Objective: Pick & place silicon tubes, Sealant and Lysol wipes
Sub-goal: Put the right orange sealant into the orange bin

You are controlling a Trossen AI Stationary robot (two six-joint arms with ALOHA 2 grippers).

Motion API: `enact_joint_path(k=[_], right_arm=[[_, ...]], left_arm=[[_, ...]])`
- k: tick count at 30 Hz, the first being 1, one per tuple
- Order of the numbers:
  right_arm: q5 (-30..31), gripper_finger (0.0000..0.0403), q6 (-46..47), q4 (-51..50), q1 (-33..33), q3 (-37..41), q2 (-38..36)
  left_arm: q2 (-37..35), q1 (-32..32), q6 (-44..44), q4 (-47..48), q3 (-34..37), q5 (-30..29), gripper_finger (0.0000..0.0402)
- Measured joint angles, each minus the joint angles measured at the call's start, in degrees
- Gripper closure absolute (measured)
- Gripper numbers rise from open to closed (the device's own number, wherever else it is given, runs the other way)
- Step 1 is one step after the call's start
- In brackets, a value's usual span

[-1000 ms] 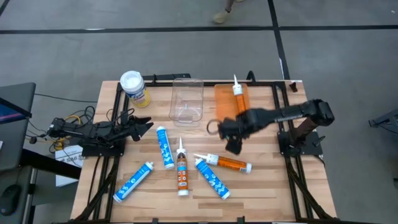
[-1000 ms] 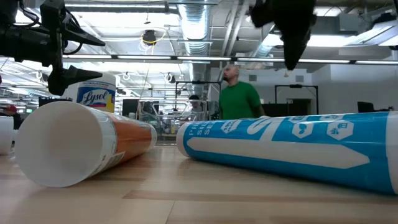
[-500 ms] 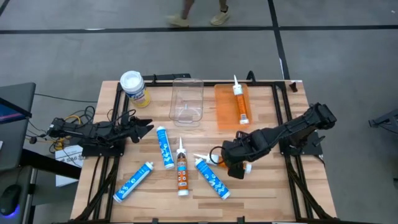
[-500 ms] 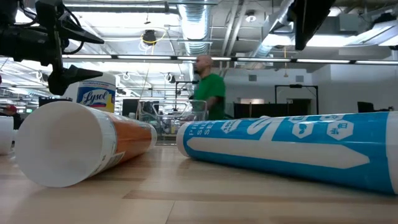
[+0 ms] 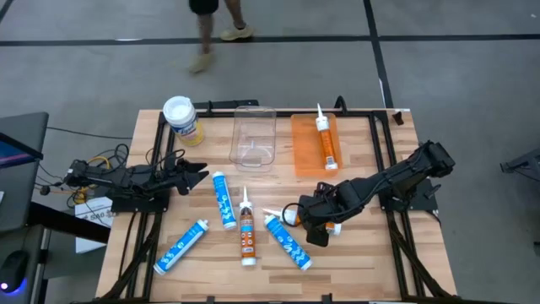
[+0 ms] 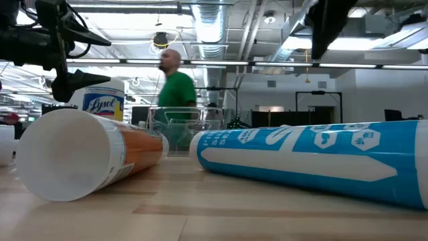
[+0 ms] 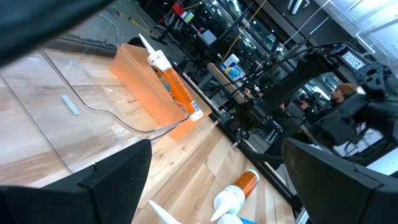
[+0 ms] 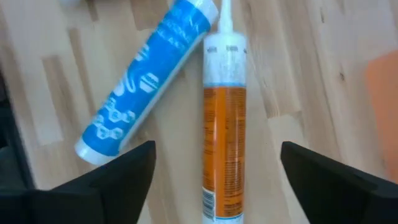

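You have the wooden table (image 5: 354, 262) filling the middle of the high view, with a clear plastic bin (image 5: 254, 135) and an orange tray (image 5: 305, 156) side by side in its upper centre. One orange tube (image 5: 325, 142) lies lengthwise in that tray.

Your right gripper (image 5: 316, 226) sits right of centre, low over a second orange tube (image 8: 222, 130) on the wood. In the right wrist view its fingers (image 8: 121, 177) stand wide apart on either side of that tube, not touching it and gripping nothing.

Your left gripper (image 5: 196, 171) waits at the left edge of the table, fingers spread and empty.

The Lysol wipes (image 5: 181, 117) stand upright in the table's upper-left corner, white lid up, well apart from both grippers.

Three blue tubes lie loose across the lower middle: one (image 5: 224, 199) just below the bin, one (image 5: 181, 246) at lower left, one (image 5: 287, 241) beside the right gripper. A brown tube (image 5: 245, 230) lies between them, nozzle pointing toward the bin.

A person (image 6: 175, 84) in a green top shows beyond the table in the low view.
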State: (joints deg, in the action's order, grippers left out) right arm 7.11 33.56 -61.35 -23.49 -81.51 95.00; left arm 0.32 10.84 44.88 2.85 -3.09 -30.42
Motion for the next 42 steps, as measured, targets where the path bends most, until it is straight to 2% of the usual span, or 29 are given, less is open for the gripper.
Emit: enact_joint_path(k=[4, 8, 21, 33, 42], right_arm=[[-3.92, 0.0027, -0.34, 4.66, 0.75, 4.24, 2.26], [-4.01, 0.0013, -0.22, 7.03, 1.04, 5.70, 5.22], [-4.39, 0.0007, -1.05, 8.05, 2.03, 6.02, 19.42], [-1.38, 0.0009, -1.20, 8.91, 0.98, 6.10, 19.49], [-1.53, 0.0011, -0.61, 8.86, 1.01, 6.10, 19.56]], left_arm=[[0.00, -0.01, 0.00, 0.02, 0.00, -0.01, 0.0046], [0.00, 0.01, -0.04, -0.04, 0.01, -0.02, 0.0046], [0.04, -0.01, 0.96, 0.00, 0.00, 1.17, 0.0046], [0.04, -0.01, 1.05, 0.02, 0.00, 2.50, 0.0046], [0.04, 0.00, 1.07, 0.02, 0.00, 2.50, 0.0046]])
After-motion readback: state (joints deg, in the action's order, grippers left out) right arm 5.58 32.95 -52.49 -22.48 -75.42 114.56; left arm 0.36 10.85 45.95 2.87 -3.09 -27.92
